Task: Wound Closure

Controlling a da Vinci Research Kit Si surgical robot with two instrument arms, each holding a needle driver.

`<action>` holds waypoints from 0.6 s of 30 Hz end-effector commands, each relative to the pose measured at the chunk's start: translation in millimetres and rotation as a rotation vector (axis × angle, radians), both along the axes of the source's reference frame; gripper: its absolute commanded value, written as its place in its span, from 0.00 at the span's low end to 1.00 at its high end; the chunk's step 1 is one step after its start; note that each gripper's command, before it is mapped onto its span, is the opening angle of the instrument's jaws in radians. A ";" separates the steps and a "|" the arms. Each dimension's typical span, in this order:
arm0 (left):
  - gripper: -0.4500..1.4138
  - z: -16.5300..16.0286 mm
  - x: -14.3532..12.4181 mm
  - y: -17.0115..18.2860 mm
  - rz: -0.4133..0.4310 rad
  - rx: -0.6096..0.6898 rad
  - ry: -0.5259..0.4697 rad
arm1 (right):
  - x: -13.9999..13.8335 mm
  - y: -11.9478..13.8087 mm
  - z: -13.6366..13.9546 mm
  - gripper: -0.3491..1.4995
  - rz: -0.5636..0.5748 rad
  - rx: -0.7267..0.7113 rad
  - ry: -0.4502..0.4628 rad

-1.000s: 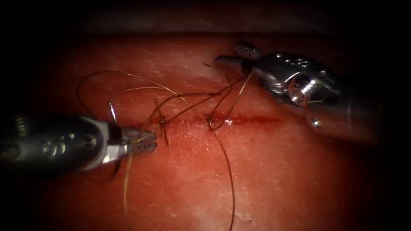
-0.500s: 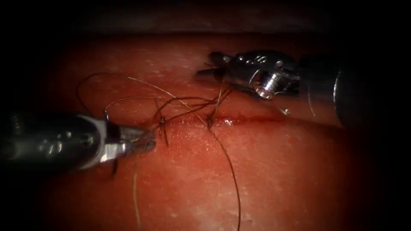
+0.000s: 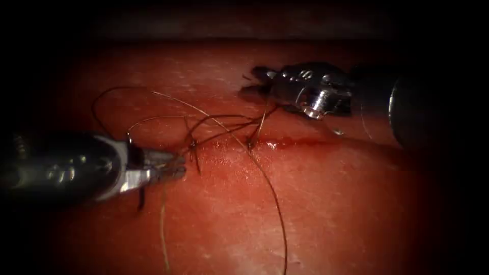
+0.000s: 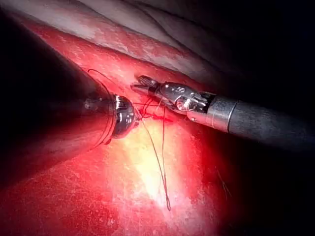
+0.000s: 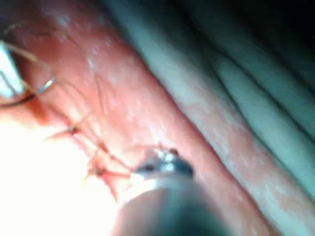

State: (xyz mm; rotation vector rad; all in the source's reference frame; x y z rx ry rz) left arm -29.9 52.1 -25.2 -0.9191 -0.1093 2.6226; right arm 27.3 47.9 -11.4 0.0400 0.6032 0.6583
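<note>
The cut (image 3: 298, 142) runs across the tissue (image 3: 336, 214), with two stitches (image 3: 193, 145) (image 3: 249, 145) at its left end. My left tool (image 3: 175, 165) lies just left of them, its jaws shut on the thread (image 3: 219, 133). The strands lead up and right and loop around my right tool (image 3: 254, 82) (image 4: 141, 83), which hovers above the cut with its jaws slightly open and nothing between them. The curved needle (image 3: 129, 136) (image 5: 47, 86) crosses behind the base of the left jaws, out of the tissue.
Long loose thread (image 3: 272, 203) trails from the right stitch toward the near edge. Another strand (image 3: 163, 224) hangs down from the left jaws. A slack loop (image 3: 97, 104) lies on the tissue at the upper left. Red fluid wets the cut.
The right tool has moved left and turned, its jaws narrowing from wide open. The looped strands now stand shorter and lower. The left tool has barely moved.
</note>
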 end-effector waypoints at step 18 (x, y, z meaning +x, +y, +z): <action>0.05 1.7 4.6 5.9 -0.021 -0.013 0.026 | -1.7 -0.2 -7.8 0.00 0.068 -0.109 0.106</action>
